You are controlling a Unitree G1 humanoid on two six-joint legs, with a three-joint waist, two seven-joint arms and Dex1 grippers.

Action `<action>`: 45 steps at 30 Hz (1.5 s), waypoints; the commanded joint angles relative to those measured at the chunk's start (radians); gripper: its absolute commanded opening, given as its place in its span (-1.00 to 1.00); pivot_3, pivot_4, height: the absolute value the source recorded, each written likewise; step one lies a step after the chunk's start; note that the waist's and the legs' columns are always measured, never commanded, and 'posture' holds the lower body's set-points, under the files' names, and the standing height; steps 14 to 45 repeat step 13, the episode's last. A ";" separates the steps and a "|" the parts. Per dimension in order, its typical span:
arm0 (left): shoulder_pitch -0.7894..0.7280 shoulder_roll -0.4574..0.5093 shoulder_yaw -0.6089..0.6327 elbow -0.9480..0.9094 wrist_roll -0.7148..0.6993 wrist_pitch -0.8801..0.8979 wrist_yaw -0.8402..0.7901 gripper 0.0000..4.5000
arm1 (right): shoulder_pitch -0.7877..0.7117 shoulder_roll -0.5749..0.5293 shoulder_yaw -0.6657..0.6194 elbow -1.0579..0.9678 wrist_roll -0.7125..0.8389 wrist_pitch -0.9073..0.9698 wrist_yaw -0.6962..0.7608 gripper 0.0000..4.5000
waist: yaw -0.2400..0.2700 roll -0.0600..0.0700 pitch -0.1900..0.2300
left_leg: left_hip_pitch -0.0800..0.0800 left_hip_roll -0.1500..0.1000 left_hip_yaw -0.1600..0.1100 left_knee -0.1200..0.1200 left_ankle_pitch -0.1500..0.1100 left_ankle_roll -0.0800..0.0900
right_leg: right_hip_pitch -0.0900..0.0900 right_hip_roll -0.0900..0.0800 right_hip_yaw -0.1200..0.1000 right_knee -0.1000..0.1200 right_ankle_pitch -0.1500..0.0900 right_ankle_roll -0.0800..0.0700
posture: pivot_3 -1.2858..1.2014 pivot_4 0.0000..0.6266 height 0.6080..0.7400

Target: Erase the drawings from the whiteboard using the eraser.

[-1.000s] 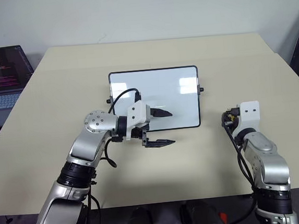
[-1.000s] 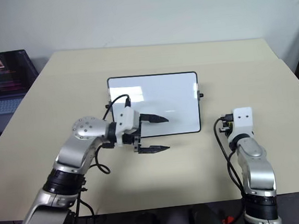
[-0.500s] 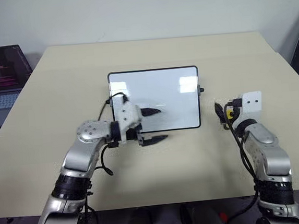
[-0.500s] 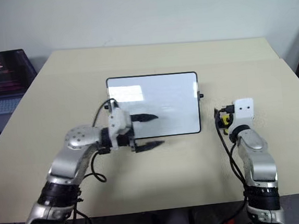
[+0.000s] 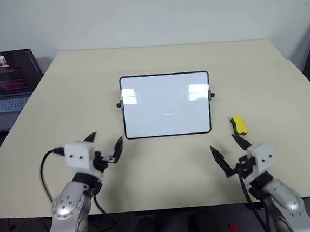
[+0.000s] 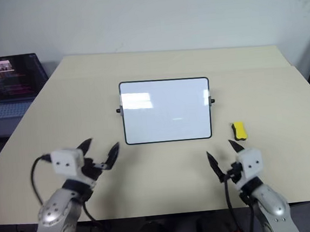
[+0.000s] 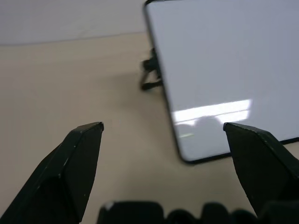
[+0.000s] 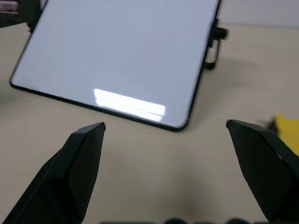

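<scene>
Whiteboard: rectangular glossy white board with thin black frame [image 5: 166,104] lies mid-surface; only 1 faint mark near its centre, possibly a reflection.
Eraser: small oblong yellow block [image 5: 238,124] rests on the beige surface [image 5: 164,164], just right of the board.
Left claw [image 5: 104,146]: fingers apart, empty.
Right claw [image 5: 227,152]: fingers apart, empty, near the eraser.
Laptop [image 5: 2,80]: open, far left.

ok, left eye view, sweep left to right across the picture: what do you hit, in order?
laptop → left gripper → whiteboard → right gripper and, just past it, the eraser. All but the laptop are over or on the table.
</scene>
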State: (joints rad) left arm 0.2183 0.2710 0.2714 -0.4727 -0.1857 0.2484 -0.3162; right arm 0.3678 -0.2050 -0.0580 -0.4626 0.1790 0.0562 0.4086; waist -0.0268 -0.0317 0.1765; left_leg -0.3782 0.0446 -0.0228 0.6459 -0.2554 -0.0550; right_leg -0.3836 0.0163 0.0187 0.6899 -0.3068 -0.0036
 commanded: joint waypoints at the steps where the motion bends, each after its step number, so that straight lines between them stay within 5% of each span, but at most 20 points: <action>1: -0.021 0.000 0.016 -0.013 0.039 -0.047 0.052 1.00 | -0.026 0.010 -0.079 0.056 0.040 -0.084 -0.023 0.99 | 0.001 0.000 0.000 | 0.000 0.000 0.000 0.000 0.000 0.000 | 0.000 0.000 0.000 0.000 0.000 0.000 | 0.03 -0.52 1.00; 45: -0.007 -0.011 -0.009 0.010 0.089 -0.048 0.111 1.00 | 0.012 -0.041 -0.069 0.037 0.051 -0.053 0.001 0.99 | -0.006 0.001 -0.001 | -0.003 0.001 0.001 -0.003 -0.002 -0.002 | -0.002 0.000 0.001 -0.001 -0.001 -0.001 | 0.03 -0.52 1.00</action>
